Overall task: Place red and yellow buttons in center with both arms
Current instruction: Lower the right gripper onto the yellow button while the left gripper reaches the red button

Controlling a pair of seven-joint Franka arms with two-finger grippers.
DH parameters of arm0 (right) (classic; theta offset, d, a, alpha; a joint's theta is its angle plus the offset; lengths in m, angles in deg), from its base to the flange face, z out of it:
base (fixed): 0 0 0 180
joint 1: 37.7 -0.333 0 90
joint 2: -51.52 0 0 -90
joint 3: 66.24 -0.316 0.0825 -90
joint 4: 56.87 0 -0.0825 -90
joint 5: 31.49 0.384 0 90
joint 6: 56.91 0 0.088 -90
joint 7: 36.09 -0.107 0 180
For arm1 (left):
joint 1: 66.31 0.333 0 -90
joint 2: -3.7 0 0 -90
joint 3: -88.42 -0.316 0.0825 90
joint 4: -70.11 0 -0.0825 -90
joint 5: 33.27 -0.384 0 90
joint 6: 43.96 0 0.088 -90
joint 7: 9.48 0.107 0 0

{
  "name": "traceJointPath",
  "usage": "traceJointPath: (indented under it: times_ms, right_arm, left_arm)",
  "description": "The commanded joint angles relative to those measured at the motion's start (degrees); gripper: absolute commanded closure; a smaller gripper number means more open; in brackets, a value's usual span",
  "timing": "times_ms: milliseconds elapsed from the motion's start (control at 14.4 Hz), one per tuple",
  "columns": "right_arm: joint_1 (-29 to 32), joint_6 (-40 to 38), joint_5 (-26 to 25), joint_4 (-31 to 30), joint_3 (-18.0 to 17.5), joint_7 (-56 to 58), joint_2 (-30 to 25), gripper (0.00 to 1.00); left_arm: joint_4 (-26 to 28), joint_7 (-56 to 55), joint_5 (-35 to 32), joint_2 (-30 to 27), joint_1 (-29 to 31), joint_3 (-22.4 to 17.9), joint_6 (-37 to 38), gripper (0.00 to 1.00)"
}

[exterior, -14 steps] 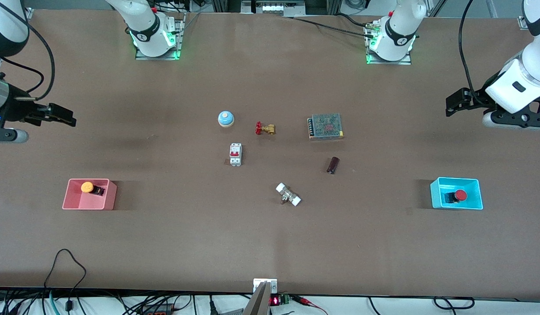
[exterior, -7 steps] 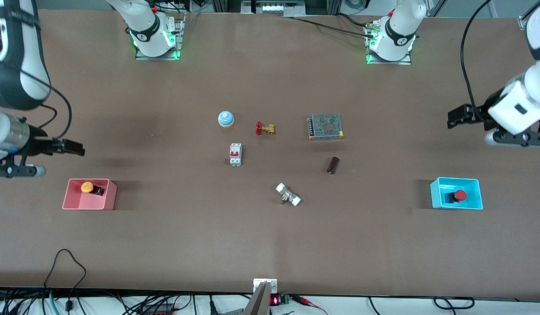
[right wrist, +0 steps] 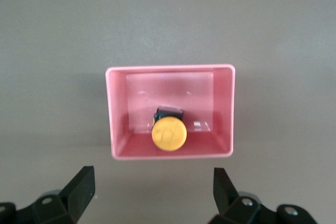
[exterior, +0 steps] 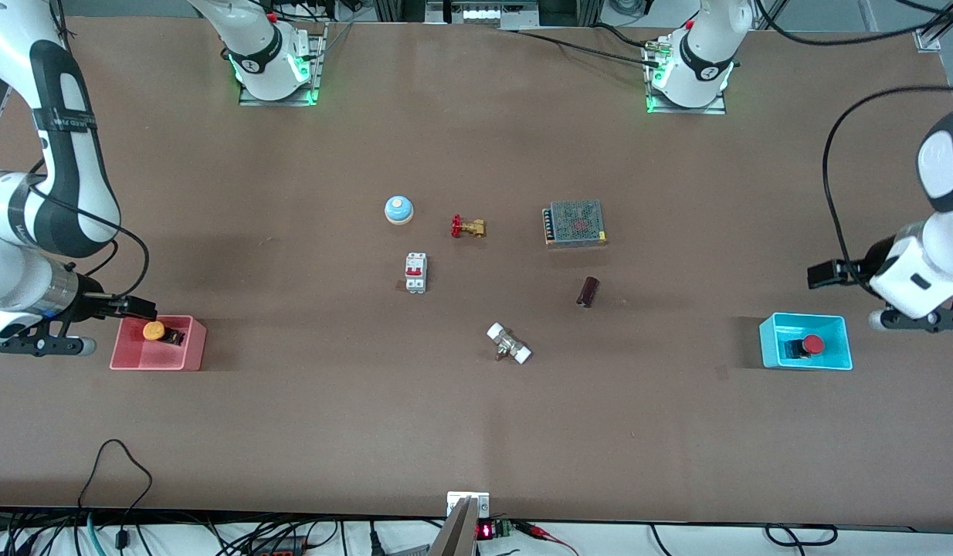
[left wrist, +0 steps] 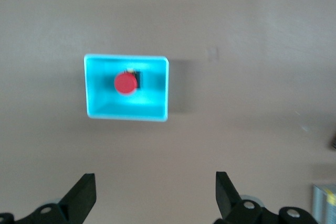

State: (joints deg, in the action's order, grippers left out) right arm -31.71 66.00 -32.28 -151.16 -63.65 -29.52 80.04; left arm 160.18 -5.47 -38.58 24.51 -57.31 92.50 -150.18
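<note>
The yellow button [exterior: 153, 330] lies in the pink tray [exterior: 192, 349] at the right arm's end of the table. My right gripper [exterior: 140, 309] is open over the table just by that tray's rim. In the right wrist view the yellow button [right wrist: 169, 134] sits in the pink tray [right wrist: 170, 69], just off my open gripper [right wrist: 154, 187]. The red button [exterior: 812, 344] lies in the cyan tray [exterior: 768, 344] at the left arm's end. My left gripper [exterior: 820, 274] is open over bare table beside it. The left wrist view shows the red button [left wrist: 126, 83], cyan tray [left wrist: 126, 57] and gripper [left wrist: 155, 192].
In the table's middle lie a blue-and-white bell [exterior: 398, 209], a brass valve with a red handle [exterior: 467, 227], a white breaker [exterior: 415, 272], a meshed power supply [exterior: 574, 222], a dark cylinder [exterior: 587, 291] and a white-ended fitting [exterior: 509, 344].
Both arms have come down and toward the front camera. The right gripper has come up to the pink tray, the left gripper close to the cyan tray. Both buttons stay put.
</note>
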Motion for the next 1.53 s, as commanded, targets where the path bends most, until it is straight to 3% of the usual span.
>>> traceJointPath:
  times_ms: [0,348,766,1462]
  right_arm:
    - [0.5,4.3,-0.8,1.1,-0.5,2.6,2.7,0.00]
    - [0.8,9.8,-1.1,1.0,-0.5,3.6,6.2,0.00]
    - [1.5,13.6,-4.8,0.7,-0.5,3.8,8.8,0.00]
    - [1.2,12.3,-4.8,0.4,-0.7,6.3,9.5,0.00]
  left_arm:
    - [-2.1,7.7,-0.1,7.6,3.9,0.3,-8.3,0.00]
    - [-0.9,10.8,0.2,13.7,5.6,0.4,-19.5,0.00]
    - [7.7,10.9,0.1,14.4,6.6,0.3,-33.0,0.00]
    - [9.3,10.9,0.1,17.3,7.8,0.4,-38.6,0.00]
